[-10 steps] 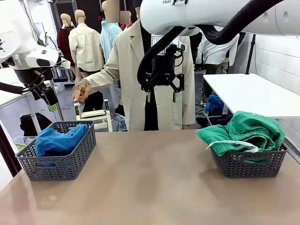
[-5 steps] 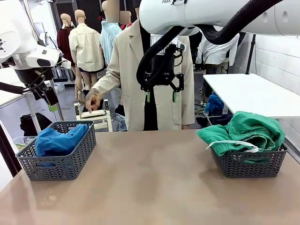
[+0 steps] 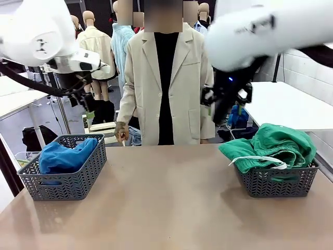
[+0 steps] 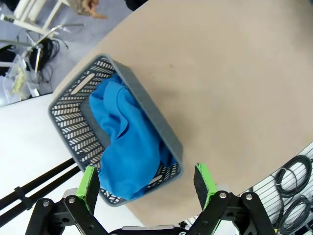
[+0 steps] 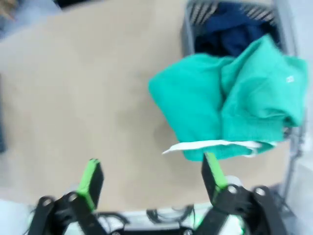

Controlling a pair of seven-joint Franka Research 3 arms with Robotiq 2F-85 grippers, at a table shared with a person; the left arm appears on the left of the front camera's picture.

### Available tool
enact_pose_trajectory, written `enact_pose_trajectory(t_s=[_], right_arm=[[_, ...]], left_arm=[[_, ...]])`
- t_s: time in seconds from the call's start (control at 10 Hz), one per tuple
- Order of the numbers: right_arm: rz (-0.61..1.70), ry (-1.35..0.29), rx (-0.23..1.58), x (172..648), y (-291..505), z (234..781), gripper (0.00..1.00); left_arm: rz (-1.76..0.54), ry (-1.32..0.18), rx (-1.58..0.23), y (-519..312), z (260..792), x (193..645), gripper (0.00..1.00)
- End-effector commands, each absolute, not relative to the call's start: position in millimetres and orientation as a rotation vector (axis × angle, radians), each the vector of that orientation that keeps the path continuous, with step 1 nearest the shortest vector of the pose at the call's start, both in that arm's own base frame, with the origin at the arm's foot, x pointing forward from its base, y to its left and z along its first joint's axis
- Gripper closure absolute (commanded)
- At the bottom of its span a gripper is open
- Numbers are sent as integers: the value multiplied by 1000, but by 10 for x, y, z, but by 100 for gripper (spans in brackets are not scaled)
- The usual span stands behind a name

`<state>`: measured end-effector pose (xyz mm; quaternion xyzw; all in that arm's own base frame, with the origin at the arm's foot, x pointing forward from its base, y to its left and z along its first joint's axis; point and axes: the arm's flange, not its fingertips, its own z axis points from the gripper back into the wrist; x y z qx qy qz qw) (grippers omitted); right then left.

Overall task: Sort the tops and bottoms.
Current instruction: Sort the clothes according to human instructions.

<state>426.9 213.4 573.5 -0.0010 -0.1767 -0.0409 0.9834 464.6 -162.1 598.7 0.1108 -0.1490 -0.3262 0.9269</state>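
The bright blue top (image 3: 65, 156) lies bunched in the grey mesh basket (image 3: 67, 185) at the table's left. Looking down from the left wrist, the top (image 4: 127, 142) fills one half of its basket (image 4: 146, 107). My left gripper (image 3: 89, 110) hangs open high above that basket, its fingers (image 4: 88, 183) wide apart and empty. The emerald green bottoms (image 3: 273, 146), with a white drawstring (image 5: 215, 145), spill over the right basket (image 3: 281, 182). Dark navy bottoms (image 5: 230, 29) lie under them. My right gripper (image 3: 225, 107) hovers open and empty, high up and left of that basket.
A person in a beige coat (image 3: 166, 78) stands at the table's far edge, one hand (image 3: 121, 130) hanging near the left basket's far side. The bare tabletop (image 3: 166, 198) stretches between the two baskets. A white table (image 3: 281, 104) stands behind on the right.
My right arm swung from the middle toward the right basket. My left gripper shifted right. The person turned to face the table and lowered the hand.
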Motion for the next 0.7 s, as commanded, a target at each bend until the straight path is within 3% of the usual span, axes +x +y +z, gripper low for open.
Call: enact_pose_trajectory(t_s=[0.0, 0.6], right_arm=[[-73, -296, -5, 4473, 2354, 5890, 0], [-73, -296, -5, 4473, 2354, 5890, 0]], left_arm=[[-585, -298, 168, -1758, 5918, 4747, 0], [-637, -294, 206, -1714, 5911, 4713, 0]])
